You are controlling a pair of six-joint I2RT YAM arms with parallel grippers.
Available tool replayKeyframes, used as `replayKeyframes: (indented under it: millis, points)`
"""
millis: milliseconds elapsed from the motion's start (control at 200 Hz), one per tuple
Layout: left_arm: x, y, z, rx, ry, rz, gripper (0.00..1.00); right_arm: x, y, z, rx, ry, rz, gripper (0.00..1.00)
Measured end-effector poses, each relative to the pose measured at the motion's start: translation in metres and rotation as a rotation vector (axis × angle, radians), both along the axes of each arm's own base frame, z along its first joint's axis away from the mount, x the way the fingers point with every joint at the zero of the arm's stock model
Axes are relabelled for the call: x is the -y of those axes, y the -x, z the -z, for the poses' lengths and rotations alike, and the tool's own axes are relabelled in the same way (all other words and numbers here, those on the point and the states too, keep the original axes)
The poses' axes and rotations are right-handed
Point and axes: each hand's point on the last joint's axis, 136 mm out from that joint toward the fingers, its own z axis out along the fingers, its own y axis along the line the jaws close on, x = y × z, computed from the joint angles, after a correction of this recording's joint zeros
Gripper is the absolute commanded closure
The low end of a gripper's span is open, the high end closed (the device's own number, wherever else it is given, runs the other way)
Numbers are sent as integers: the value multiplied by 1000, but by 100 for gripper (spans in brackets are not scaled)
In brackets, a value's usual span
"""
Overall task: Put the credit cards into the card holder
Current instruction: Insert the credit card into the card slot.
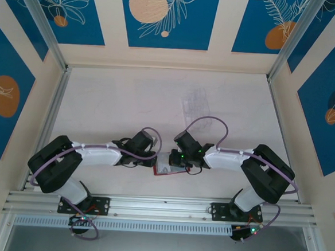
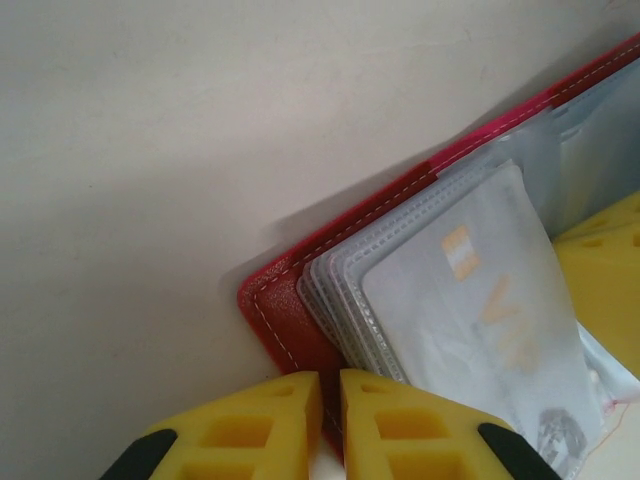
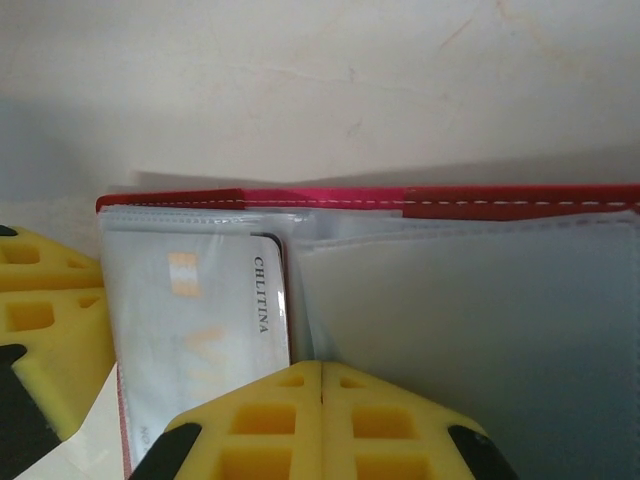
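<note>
Pale table (image 1: 129, 100), blue panels behind, and the card holder (image 1: 167, 167) lies open by the table's near edge, midway along it. Left gripper (image 2: 330, 420) is almost closed, pinching the red cover's corner. Right gripper (image 3: 320, 420) is fully closed at a clear sleeve; pinched or just pressed, I can't tell. One card (image 3: 200, 330) sits in a sleeve. Danger: a tug either way drags the holder and that card slides out.

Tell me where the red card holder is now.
In the top view, the red card holder lies open on the table, near its front edge, midway between the left claw and the right claw.
</note>
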Motion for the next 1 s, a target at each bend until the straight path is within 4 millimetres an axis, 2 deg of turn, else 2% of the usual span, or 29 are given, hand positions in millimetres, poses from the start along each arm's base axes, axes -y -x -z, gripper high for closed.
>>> replayKeyframes:
  millis: [280, 490, 575, 755, 865, 1000]
  points:
    - [0, 0, 0, -1, -3, 0, 85, 1, -1, -1, -5, 26, 4, 97]
    - [8, -6, -1, 22, 18, 0, 85, 14, -12, -19, 41, 138, 31, 90]
    - [11, -7, -1, 29, 26, 1, 85, 24, -13, -32, 72, 164, 45, 84]
    - [11, -7, -1, 28, 26, 1, 85, 54, -13, -53, 135, 245, 74, 61]
    - [11, -8, -1, 28, 26, 1, 85, 77, -16, -52, 146, 342, 108, 47]
    - [14, -10, -1, 30, 29, 2, 85, 96, -16, -43, 136, 444, 121, 45]
